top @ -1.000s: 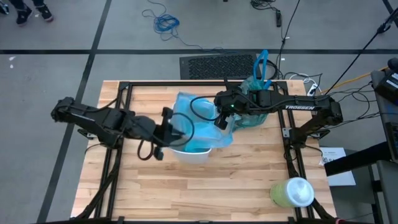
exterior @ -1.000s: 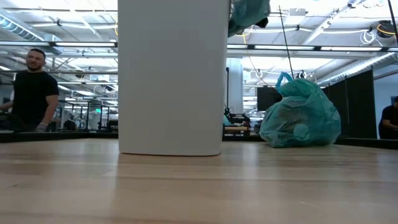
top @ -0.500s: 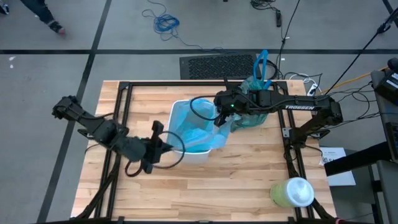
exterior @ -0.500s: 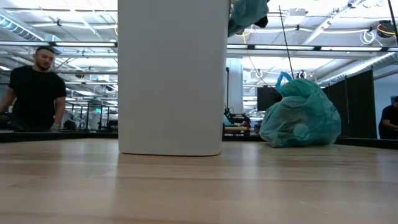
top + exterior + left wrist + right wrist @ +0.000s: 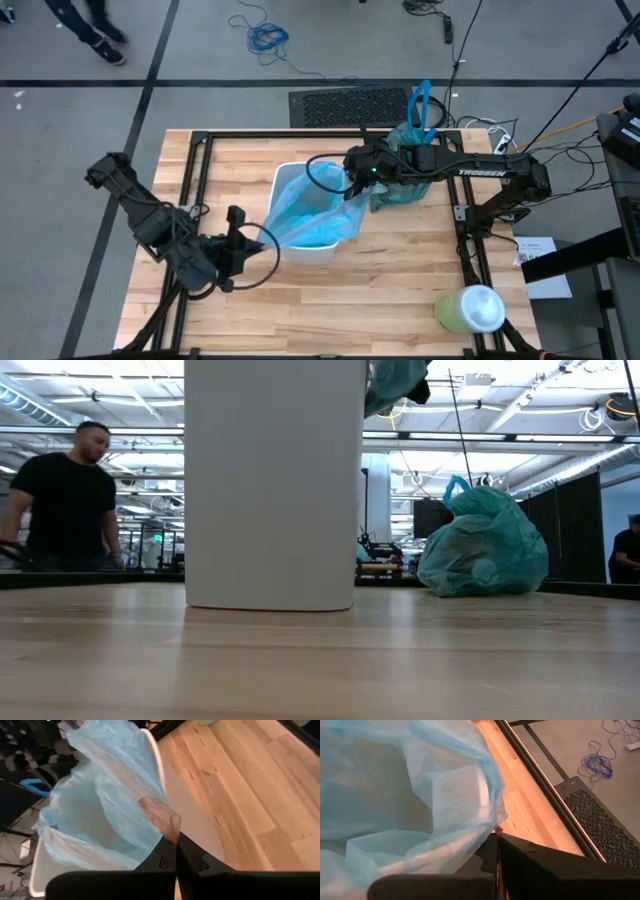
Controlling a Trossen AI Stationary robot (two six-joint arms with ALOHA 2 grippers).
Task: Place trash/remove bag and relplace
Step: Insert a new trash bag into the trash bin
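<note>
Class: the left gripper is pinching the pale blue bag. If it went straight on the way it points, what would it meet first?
Most likely the white bin, directly ahead of the left gripper, though depth is unclear.

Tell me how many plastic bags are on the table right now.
2. The sky-blue bag is in the white bin, stretched between the left gripper and right gripper. The full teal bag sits at the table's far right edge, behind the right arm. Others may be hidden.
</note>
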